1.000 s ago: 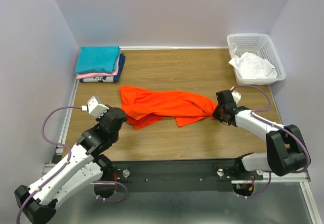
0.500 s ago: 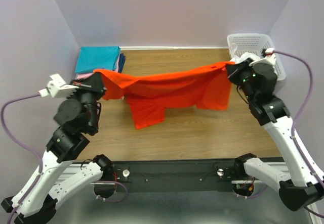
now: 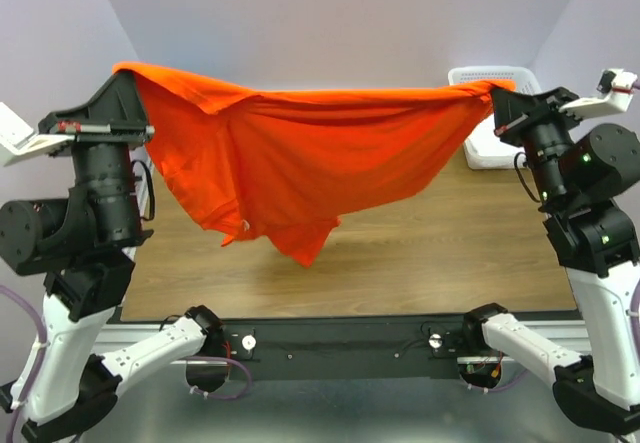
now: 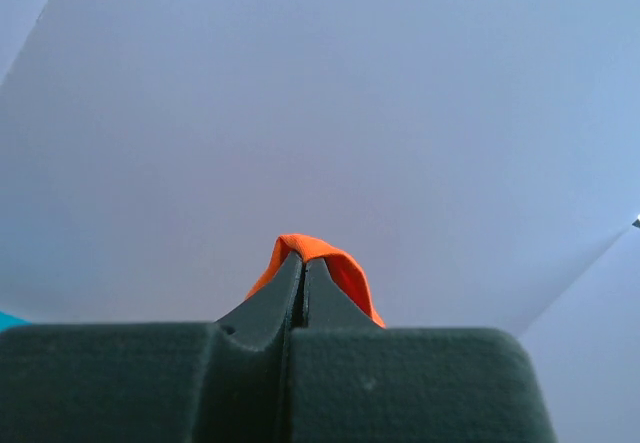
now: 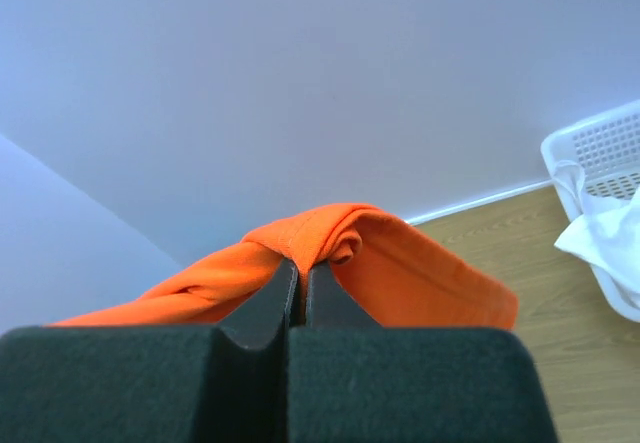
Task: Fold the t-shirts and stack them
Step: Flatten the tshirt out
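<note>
Nearest the top camera, both arms rose from the near edge of the table (image 3: 450, 248) and stood well apart, the left one tall at the left side and the right one tall at the right. The left gripper (image 3: 125, 71) pointed up and inward, its jaws pressed together on a bunched corner of the orange-red t-shirt (image 3: 300, 153). In its own wrist view the left gripper (image 4: 303, 261) showed no gap between the dark fingers, only a small hump of orange-red t-shirt (image 4: 335, 263) poking out above them. The right gripper (image 3: 497, 93) likewise pinched the opposite corner, and seen from its wrist the right gripper (image 5: 302, 268) had its jaws clamped tight on a rolled hem of the orange-red t-shirt (image 5: 410, 263), which spilled to either side. Between the two the shirt hung stretched like a banner – top edge sagging slightly at the middle, body draped down in loose folds with one pointed flap lowest (whether that flap touched the wood could not be told from above). Behind it lay the wood-grain tabletop, and at the far right corner stood the white lattice basket (image 5: 600, 143) – partly hidden by the shirt in the overhead view – with a crumpled white garment (image 5: 610, 238) inside it. Plain pale walls closed the scene behind.
</note>
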You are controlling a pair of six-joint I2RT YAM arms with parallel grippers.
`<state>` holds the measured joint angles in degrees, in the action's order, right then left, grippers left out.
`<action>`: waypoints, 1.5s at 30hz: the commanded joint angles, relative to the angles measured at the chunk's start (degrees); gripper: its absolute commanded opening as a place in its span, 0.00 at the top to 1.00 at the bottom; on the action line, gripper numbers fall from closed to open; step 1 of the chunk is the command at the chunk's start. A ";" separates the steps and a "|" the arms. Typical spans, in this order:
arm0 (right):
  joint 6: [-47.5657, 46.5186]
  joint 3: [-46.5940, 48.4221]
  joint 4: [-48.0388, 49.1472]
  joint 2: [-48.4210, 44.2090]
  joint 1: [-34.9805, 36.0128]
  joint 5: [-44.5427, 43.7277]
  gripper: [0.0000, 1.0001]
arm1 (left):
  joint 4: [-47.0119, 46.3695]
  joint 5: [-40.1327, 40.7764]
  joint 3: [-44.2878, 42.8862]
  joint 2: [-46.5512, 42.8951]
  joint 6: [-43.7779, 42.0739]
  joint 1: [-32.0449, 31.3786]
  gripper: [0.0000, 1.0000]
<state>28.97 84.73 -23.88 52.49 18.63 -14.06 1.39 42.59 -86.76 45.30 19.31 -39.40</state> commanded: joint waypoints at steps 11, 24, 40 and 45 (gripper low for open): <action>-6.03 10.71 -1.26 27.63 -5.96 -4.67 0.99 | -5.08 -11.81 -16.92 32.37 -5.52 20.04 1.00; -12.19 35.34 1.29 47.18 -12.22 10.98 0.99 | -1.04 -28.52 -46.59 52.98 -7.18 30.34 1.00; -11.67 -14.64 2.52 30.75 -12.22 13.71 0.95 | -3.02 -23.36 48.05 4.64 23.72 27.80 1.00; -2.96 -33.27 2.26 24.78 -12.22 9.41 0.57 | 12.03 -24.22 62.49 -6.43 32.62 26.13 0.88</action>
<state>20.14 59.44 -20.73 82.67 6.74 -1.74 2.61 15.84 -27.33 45.04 41.43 -12.58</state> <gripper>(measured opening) 0.166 0.007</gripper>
